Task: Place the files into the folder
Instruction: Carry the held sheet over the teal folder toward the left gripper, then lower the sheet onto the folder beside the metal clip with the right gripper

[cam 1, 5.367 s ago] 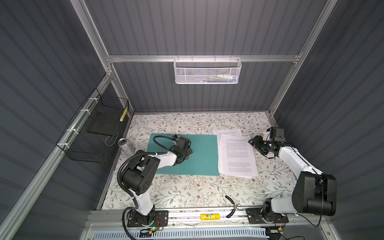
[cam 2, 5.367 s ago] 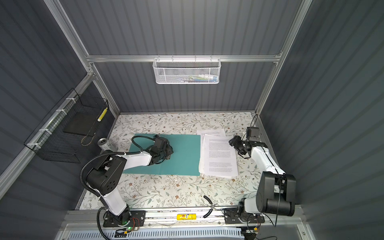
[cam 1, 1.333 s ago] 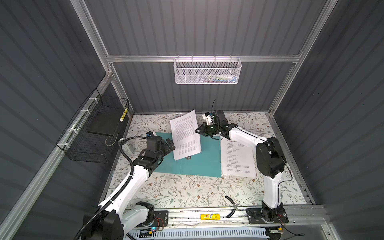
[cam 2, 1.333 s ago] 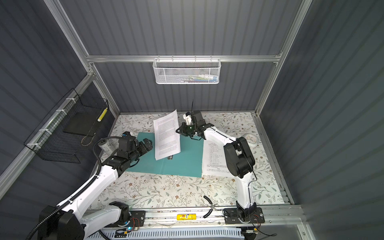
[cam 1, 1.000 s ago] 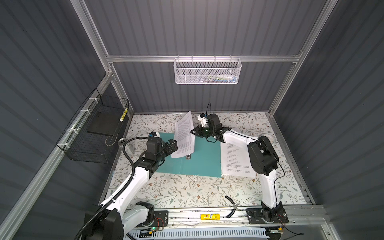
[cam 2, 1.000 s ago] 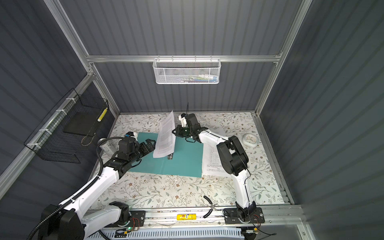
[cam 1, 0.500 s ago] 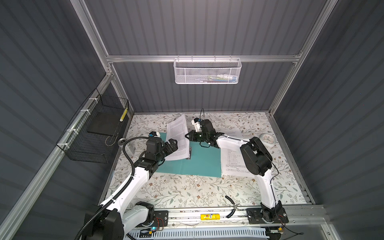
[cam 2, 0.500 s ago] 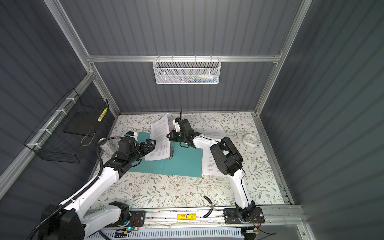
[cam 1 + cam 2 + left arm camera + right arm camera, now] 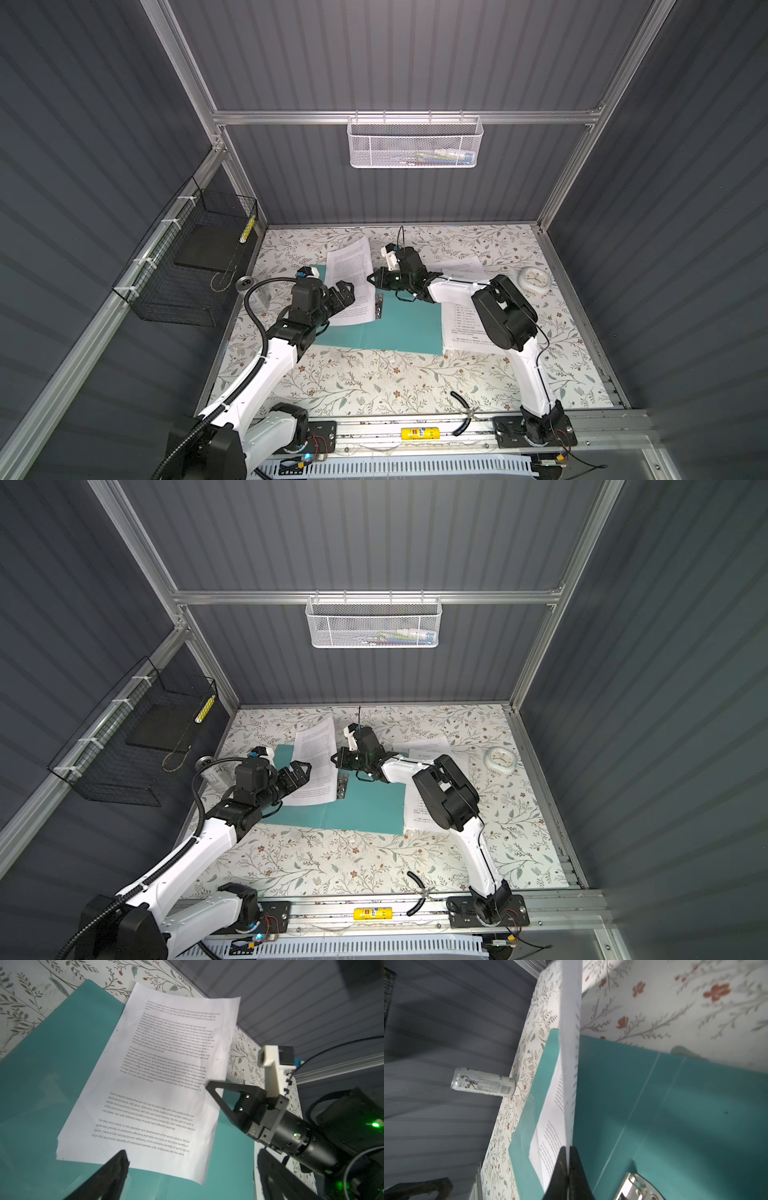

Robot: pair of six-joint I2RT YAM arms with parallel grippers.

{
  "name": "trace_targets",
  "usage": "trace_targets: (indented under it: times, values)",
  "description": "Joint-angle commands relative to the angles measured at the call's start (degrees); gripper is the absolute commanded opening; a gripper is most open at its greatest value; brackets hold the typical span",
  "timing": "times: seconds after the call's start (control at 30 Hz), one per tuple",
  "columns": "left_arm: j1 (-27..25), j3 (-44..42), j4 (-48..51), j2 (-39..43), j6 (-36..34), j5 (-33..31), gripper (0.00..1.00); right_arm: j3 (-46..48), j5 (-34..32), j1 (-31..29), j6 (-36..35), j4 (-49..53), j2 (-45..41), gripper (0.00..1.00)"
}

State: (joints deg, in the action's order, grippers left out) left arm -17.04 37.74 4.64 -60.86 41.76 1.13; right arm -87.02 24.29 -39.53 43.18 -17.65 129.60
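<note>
Right fingers [image 9: 560, 1169]: clamped on the edge of one sheet [image 9: 349, 270]. Left fingers [image 9: 112, 1176]: spread wide, empty, beside that sheet. Sheet: draped over the left half of the open folder [image 9: 407, 328], far end raised. Other files [image 9: 457, 328]: stacked on the worktop [image 9: 374, 382] against the folder's right edge. My reckoning: one sheet nearly placed, the stack yet to go.

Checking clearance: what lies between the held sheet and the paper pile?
Bare green folder, its metal clip beside the sheet, and the right tool gripping it; in both top views.
</note>
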Motion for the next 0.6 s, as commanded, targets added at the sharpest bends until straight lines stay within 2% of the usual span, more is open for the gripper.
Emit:
trace_targets:
  times: [0.0,0.57]
  values:
    - [0.43,-1.0,0.62,0.89,0.45,0.06,0.97,-1.3,1.91,-0.85,1.62,-0.29,1.5,0.0]
    - [0.43,-1.53,3.5,2.98,1.03,-2.44,0.96,0.8,-2.49,-3.22,6.0,-2.87,1.8,0.0]
